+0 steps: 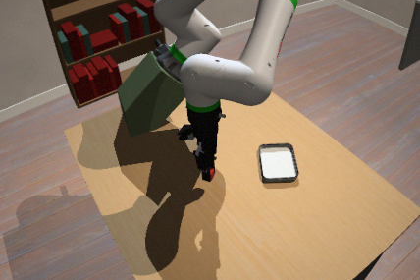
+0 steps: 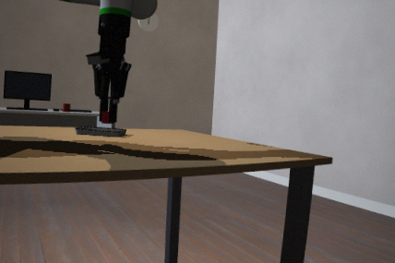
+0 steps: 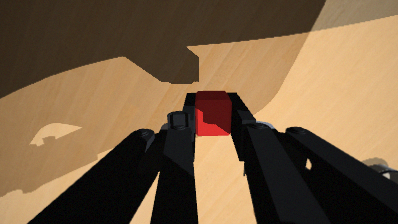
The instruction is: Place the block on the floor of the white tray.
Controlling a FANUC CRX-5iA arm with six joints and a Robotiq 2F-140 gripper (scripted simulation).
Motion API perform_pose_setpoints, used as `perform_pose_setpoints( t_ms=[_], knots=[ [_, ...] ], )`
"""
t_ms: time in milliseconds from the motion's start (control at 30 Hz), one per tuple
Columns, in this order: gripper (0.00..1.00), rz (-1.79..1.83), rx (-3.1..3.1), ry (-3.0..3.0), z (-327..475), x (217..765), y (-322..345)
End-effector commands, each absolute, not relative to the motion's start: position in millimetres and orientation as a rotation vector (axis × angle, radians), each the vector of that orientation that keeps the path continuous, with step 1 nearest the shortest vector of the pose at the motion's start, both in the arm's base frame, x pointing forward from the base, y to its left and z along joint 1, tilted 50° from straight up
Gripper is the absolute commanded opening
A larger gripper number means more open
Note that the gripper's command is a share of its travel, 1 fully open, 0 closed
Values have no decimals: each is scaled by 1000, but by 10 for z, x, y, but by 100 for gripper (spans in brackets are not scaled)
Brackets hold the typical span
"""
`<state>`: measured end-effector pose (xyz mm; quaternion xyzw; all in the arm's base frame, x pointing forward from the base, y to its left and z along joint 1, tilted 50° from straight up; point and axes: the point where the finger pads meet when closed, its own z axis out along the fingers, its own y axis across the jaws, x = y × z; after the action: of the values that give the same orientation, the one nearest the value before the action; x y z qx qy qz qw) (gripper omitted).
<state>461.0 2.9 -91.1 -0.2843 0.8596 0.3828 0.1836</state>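
My gripper [image 1: 209,174] is shut on a small red block [image 1: 212,174] and holds it above the wooden table. In the wrist view the red block [image 3: 212,113] sits between the two black fingertips of the gripper [image 3: 212,117], with bare table wood below it. In the exterior view the gripper [image 2: 109,116] and the block [image 2: 105,116] hang a little above the table top. The white tray [image 1: 279,162], with a dark rim, lies on the table to the right of the gripper, apart from it. It shows as a low dark strip in the exterior view [image 2: 101,131].
A green box-like base [image 1: 149,93] stands at the table's back left, behind the arm. A bookshelf with red books [image 1: 100,28] stands against the wall. The arm's shadow falls across the left part of the table.
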Motion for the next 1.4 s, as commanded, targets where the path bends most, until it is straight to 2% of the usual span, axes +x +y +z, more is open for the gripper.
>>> perform_pose_setpoints(
  t_ms=[0, 433, 500, 533, 700, 1367],
  knots=[
    [10, 1077, -802, 2425, -908, 4613, 19],
    [10, 1080, -801, 2422, 387, 4737, 1111],
    [10, 1080, -801, 2422, 387, 4737, 1111],
    [10, 1080, -801, 2422, 681, 4767, 1352],
    [10, 1080, -801, 2422, 1146, 4828, 1716],
    [10, 1079, -801, 2423, 1137, 4830, 1727]
  ],
)
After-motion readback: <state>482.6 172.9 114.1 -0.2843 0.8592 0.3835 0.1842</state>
